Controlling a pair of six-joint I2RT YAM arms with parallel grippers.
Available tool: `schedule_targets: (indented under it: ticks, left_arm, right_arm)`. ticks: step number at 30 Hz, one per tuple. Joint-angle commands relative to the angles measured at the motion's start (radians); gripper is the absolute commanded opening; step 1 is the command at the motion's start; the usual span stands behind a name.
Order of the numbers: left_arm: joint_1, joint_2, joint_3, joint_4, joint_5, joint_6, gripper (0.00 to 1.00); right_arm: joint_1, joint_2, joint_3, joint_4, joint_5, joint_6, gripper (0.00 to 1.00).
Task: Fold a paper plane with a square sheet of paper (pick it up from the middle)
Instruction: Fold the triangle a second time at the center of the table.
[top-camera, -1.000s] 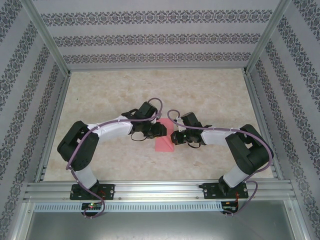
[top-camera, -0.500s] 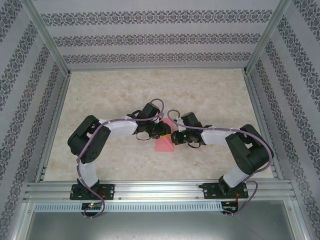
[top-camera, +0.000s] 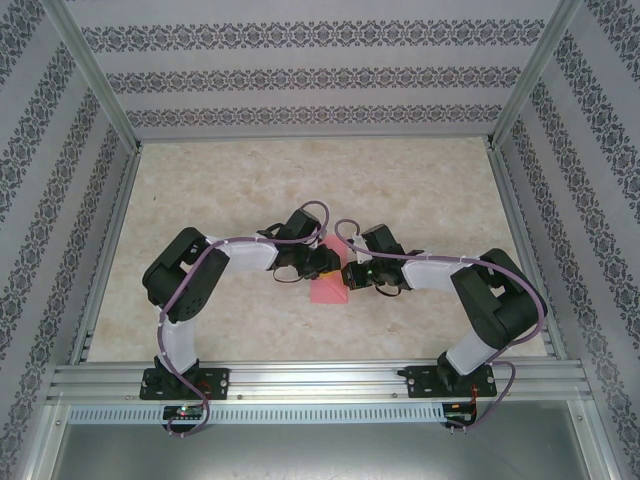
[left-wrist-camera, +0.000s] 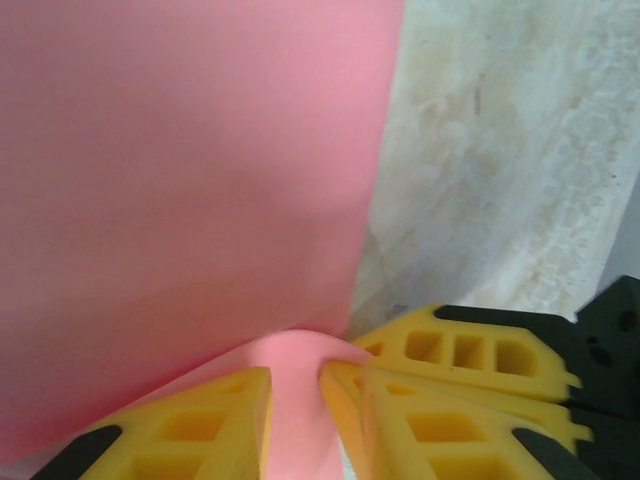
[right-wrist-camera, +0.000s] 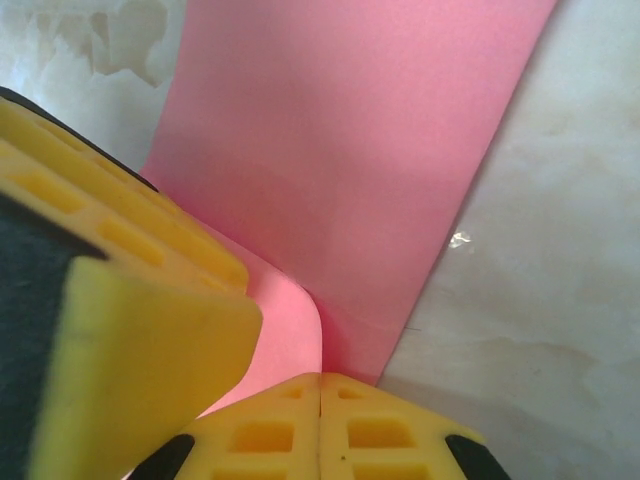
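Of the left pincer (left-wrist-camera: 295, 388) and right pincer (right-wrist-camera: 288, 345), only the right clamps the square sheet of paper (top-camera: 327, 291) lying between them.

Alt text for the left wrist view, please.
A pink square sheet of paper spreads across the left of the frame, its near edge curling up between the yellow fingers of the left end effector; marbled table lies to the right.
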Motion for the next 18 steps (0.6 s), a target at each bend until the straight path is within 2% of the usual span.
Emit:
schedule_targets:
  ticks: [1,7,10,13,15,18]
  left_arm:
    - [0.007,0.025,-0.028,0.012,-0.027,0.02,0.3]
    - [0.007,0.053,-0.056,0.025,-0.039,0.018,0.29]
    - [0.006,0.063,-0.064,0.037,-0.03,0.017,0.29]
    - [0.007,0.063,-0.062,0.025,-0.035,0.028,0.29]
    - [0.007,0.063,-0.06,0.016,-0.038,0.036,0.28]
    - [0.007,0.063,-0.059,0.012,-0.038,0.043,0.28]
  right_arm:
    - [0.01,0.026,-0.01,-0.011,0.035,-0.022,0.07]
    - [0.01,0.011,-0.004,-0.006,0.027,-0.001,0.09]
    - [0.009,-0.014,0.002,0.002,0.024,0.03,0.19]
    - [0.008,-0.065,0.01,-0.011,0.019,0.06,0.22]
    - [0.008,-0.117,0.014,-0.053,0.062,0.082,0.27]
    - [-0.001,-0.186,-0.003,-0.092,0.095,0.128,0.29]
